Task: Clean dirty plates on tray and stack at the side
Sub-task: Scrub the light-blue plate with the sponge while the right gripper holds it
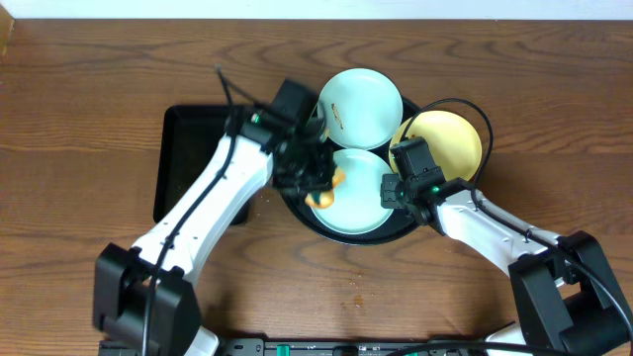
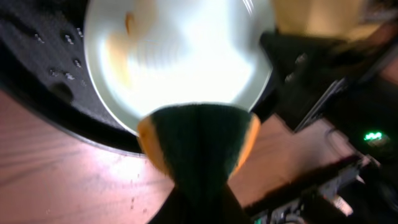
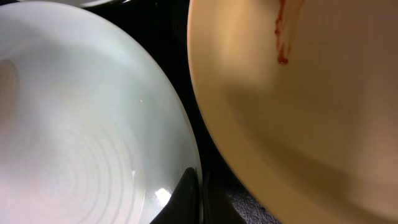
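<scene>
The left jaws pinch a sponge [image 2: 199, 146] with a dark green scrub face between orange sides. It hangs at the edge of the front mint plate [image 2: 180, 56]; I cannot tell if it touches the plate. A brown smear [image 2: 129, 23] sits on the mint plate at the back.

The right jaws are pressed together. Their tip lies at the right rim of the same plate, in the gap beside the yellow plate [image 3: 311, 124]. Whether the rim is caught between them, I cannot tell. The yellow plate carries a red-brown streak [image 3: 283, 40].

All three plates, with the second mint plate [image 1: 359, 107] at the back, lie close together on the round black tray [image 1: 309, 223]. Nothing is stacked on the bare table [image 1: 99, 79] yet.

I judge that the wiping of the front plate is the step in hand. If the right jaws only rest on the rim, a sideways push of the sponge may slide the plate on the glossy tray into the yellow plate. A hard press near the edge may tip it. A short stroke would miss the smear.
</scene>
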Robot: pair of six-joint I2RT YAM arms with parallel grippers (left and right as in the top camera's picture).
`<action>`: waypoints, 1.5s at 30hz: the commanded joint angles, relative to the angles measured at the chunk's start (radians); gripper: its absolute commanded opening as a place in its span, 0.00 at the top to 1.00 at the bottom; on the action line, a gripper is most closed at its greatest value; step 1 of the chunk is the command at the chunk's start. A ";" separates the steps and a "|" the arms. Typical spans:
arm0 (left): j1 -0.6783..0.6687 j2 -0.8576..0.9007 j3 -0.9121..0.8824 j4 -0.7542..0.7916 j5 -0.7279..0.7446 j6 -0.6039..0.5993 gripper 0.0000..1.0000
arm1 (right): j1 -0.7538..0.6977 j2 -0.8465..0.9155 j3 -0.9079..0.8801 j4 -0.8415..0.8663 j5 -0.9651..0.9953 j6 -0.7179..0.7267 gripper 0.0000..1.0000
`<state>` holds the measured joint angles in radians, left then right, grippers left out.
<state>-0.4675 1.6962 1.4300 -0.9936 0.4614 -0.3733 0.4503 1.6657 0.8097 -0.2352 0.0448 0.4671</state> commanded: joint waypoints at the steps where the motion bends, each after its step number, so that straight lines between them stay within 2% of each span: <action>1: -0.032 0.074 0.091 -0.058 -0.078 0.032 0.93 | 0.009 0.007 -0.004 0.000 0.022 0.011 0.99; 9: -0.074 0.222 0.078 -0.067 -0.040 0.031 0.93 | 0.009 0.007 -0.004 0.000 0.021 0.011 0.99; 18: -0.043 0.351 0.078 -0.042 -0.036 0.038 0.93 | 0.009 0.007 -0.004 0.000 0.021 0.011 0.99; 33: -0.006 0.418 0.078 0.019 -0.064 0.062 0.93 | 0.009 0.007 -0.004 0.000 0.021 0.011 0.99; 40: -0.008 0.419 0.077 0.071 -0.158 0.066 0.92 | 0.009 0.007 -0.004 0.000 0.021 0.011 0.99; 45: -0.009 0.419 0.077 0.108 -0.167 0.106 0.93 | 0.009 0.007 -0.004 0.000 0.021 0.011 0.99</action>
<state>-0.4824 2.0930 1.5124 -0.9035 0.3489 -0.3096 0.4503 1.6657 0.8097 -0.2348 0.0448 0.4667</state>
